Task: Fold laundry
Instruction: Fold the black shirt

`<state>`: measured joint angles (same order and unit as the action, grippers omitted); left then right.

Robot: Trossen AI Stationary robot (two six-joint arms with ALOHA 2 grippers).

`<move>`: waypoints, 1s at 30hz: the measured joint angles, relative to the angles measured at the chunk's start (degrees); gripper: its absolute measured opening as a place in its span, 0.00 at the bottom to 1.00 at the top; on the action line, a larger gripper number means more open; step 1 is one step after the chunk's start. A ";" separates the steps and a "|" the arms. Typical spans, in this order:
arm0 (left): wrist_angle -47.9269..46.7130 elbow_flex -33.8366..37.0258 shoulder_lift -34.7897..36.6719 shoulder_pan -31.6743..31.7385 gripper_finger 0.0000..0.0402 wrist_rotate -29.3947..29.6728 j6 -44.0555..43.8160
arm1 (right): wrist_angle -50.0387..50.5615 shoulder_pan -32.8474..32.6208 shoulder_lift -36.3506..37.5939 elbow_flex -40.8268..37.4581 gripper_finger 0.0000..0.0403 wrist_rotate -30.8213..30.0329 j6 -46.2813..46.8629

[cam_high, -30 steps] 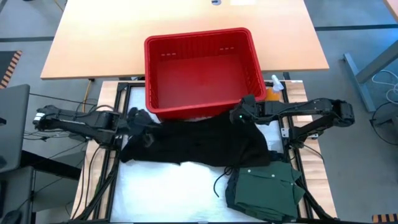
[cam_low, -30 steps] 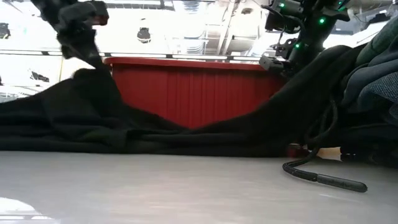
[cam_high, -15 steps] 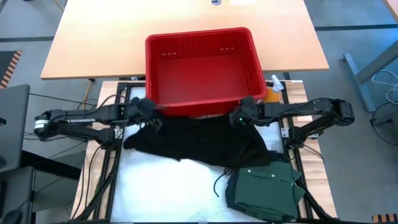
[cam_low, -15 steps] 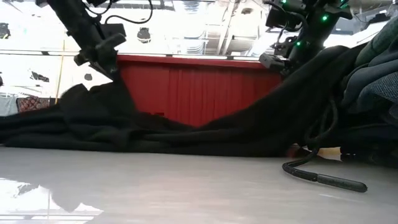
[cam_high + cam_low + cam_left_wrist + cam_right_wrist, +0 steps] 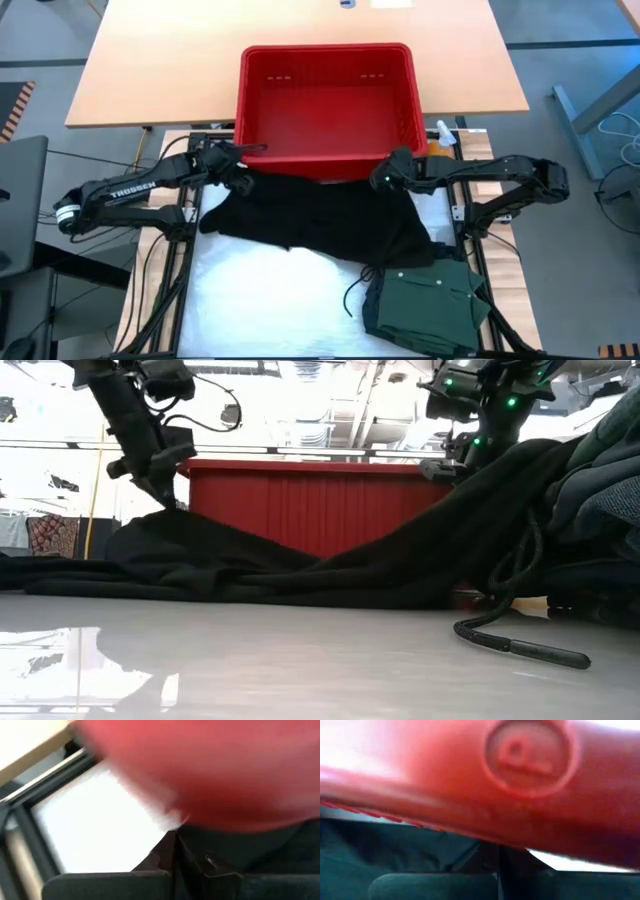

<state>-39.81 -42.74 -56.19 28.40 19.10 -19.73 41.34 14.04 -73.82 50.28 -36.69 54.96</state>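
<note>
Black cloth, the garment (image 5: pixel 320 218) being worked, lies spread across the white work surface (image 5: pixel 270 300) just in front of the red basket (image 5: pixel 328 105); we see its far edge lifted at both corners and its middle sagging between them, a shape that shows plainly in the low view (image 5: pixel 330 570). At the garment's left corner the left gripper (image 5: pixel 243 177) is closed on the cloth, close against the basket's near wall. At the right corner the right gripper (image 5: pixel 385 180) is likewise pinched shut on the cloth, and in the low view (image 5: pixel 462 455) we see the fabric rising steeply to it from the table. Both wrist views are filled by the blurred red basket wall (image 5: pixel 530 780), with dark cloth (image 5: pixel 250 855) beneath it and the fingers drawn together. Toward the near right corner of the table we find a green buttoned shirt (image 5: pixel 430 300), lying folded and partly overlapped by the black garment's lower edge. A dark cord (image 5: pixel 520 645) trails across the surface in front of this pile in the low view. An orange spray bottle (image 5: pixel 441 142) stands beside the basket's right wall. Beyond the basket extends a pale wooden tabletop (image 5: pixel 160 60).
</note>
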 joint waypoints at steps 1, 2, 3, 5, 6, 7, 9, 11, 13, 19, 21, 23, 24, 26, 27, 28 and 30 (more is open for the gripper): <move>-1.29 0.00 -0.01 0.11 0.00 0.40 -0.04 | -0.08 0.68 0.00 0.00 0.05 0.52 0.02; -2.34 0.00 -0.01 0.11 0.00 0.65 -0.04 | -0.20 1.22 0.00 0.00 0.05 1.17 -0.03; -3.15 0.00 -0.01 0.11 0.00 0.77 -0.04 | -0.43 1.67 0.00 0.00 0.06 1.73 -0.55; -4.40 0.00 -0.01 0.11 0.00 1.20 -0.06 | -1.24 2.23 0.00 0.00 0.09 2.82 -2.94; -4.76 0.00 -0.01 0.11 0.00 1.39 -0.07 | -1.51 2.23 0.00 0.00 0.11 3.36 -4.18; -4.92 0.00 -0.01 0.11 0.00 1.83 -0.09 | -1.71 2.25 0.00 -0.02 0.14 3.99 -5.43; -5.63 0.00 -0.01 0.11 0.00 2.95 -0.71 | -1.55 2.25 -0.02 -0.02 0.18 5.67 -7.72; -6.51 0.00 -0.01 0.11 0.00 4.36 -0.96 | -1.05 2.25 -0.02 -0.02 0.23 7.63 -8.91; -7.12 0.00 -0.01 0.11 0.01 4.63 -0.43 | 0.09 2.23 0.22 -0.02 0.28 9.40 -10.20; -9.69 0.00 -0.01 0.11 0.12 2.27 1.77 | 2.83 0.00 3.66 -0.02 0.39 13.41 -12.91; -11.67 -0.36 -0.05 0.11 0.18 2.83 1.74 | 3.88 -0.98 5.75 -0.02 0.41 15.12 -12.99; -14.34 -1.95 -0.06 0.11 0.24 4.06 1.49 | 5.21 -2.19 7.94 -0.02 0.42 17.29 -12.68; -15.52 -2.98 -0.03 0.11 0.27 4.07 1.18 | 5.27 -3.09 9.11 -0.02 0.42 18.56 -12.57; -17.58 -5.49 -0.01 0.10 0.32 1.21 0.62 | 4.40 -5.68 11.28 -0.02 0.42 21.84 -12.57; -17.92 -6.84 0.09 -0.09 0.34 -2.49 1.02 | 3.65 -7.30 12.09 -0.02 0.42 23.73 -12.53; -17.59 -8.03 0.48 -0.42 0.35 -7.46 2.15 | 2.69 -9.12 12.67 -0.02 0.42 25.11 -12.36; -15.92 -9.87 1.25 -1.69 0.38 -18.84 4.41 | 0.28 -13.17 13.25 -0.02 0.41 27.15 -12.30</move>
<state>-55.73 -52.61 -54.94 26.71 0.26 -15.31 41.62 0.87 -60.57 50.26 -9.53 42.66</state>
